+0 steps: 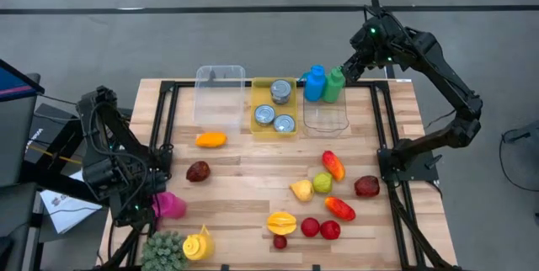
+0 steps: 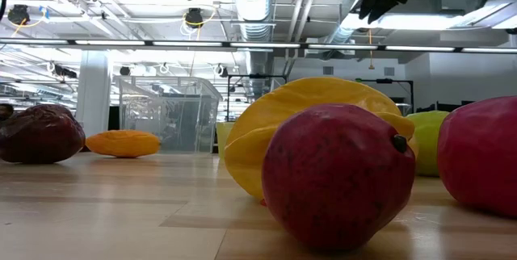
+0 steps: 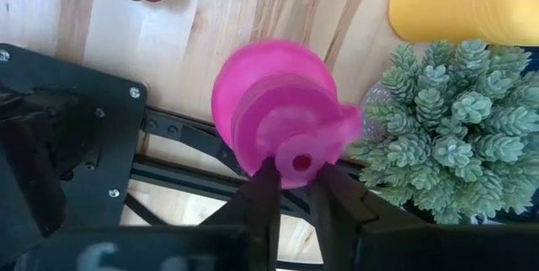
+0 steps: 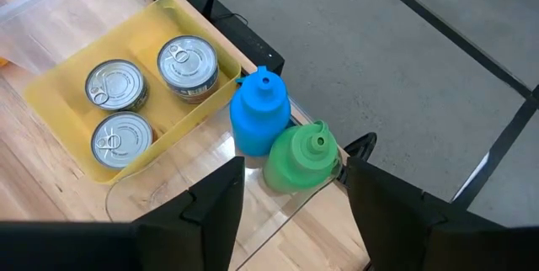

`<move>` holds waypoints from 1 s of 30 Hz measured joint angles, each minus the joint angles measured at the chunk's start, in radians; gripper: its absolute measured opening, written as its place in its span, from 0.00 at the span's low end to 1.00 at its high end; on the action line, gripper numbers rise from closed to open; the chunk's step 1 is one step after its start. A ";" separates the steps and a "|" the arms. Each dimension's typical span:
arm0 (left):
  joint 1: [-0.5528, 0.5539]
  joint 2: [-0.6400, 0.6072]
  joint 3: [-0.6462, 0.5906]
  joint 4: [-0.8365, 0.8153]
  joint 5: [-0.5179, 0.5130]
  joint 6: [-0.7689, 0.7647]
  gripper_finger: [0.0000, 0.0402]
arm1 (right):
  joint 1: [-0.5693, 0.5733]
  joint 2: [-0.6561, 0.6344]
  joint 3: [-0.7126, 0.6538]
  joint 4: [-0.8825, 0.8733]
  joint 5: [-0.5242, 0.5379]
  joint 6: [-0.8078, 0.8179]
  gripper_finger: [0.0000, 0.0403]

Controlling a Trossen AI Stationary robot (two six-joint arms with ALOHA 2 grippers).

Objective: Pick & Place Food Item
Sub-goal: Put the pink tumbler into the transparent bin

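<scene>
A pink squeeze bottle (image 3: 274,107) sits at the table's left edge, over the black frame rail, with my left gripper (image 3: 296,191) shut on its top; the same bottle (image 1: 170,205) shows in the high view. Toy food lies on the wood: an orange piece (image 1: 210,140), a dark red one (image 1: 198,171), a yellow starfruit (image 1: 281,221) and several red, yellow and green pieces at the right. My right gripper (image 4: 295,195) hangs open above a blue bottle (image 4: 259,119) and a green bottle (image 4: 299,160) at the far right, touching neither. My left gripper pinches the pink bottle's spout (image 3: 301,162) between its two fingers (image 3: 263,188), coming from above and pointing down. The bottle's wider body spreads out below the fingers. Whether its base stands on the table or hangs clear, I cannot tell.
A green succulent (image 3: 446,128) and a yellow bottle (image 3: 463,2) stand close beside the pink bottle. At the far side are a clear bin (image 1: 221,92), a yellow tray (image 1: 261,126) with three cans, and a clear tray (image 1: 326,121). Bare wood lies in the middle.
</scene>
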 joint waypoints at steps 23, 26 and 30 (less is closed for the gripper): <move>0.000 -0.077 -0.003 0.050 0.005 -0.006 0.40 | 0.067 0.000 0.000 -0.003 -0.147 0.000 0.47; 0.000 -0.095 -0.003 0.050 0.000 -0.007 0.53 | 0.075 0.000 0.000 -0.003 -0.147 0.000 0.47; 0.006 -0.094 -0.003 0.054 -0.022 -0.002 0.61 | 0.079 0.000 0.000 -0.003 -0.146 0.000 0.47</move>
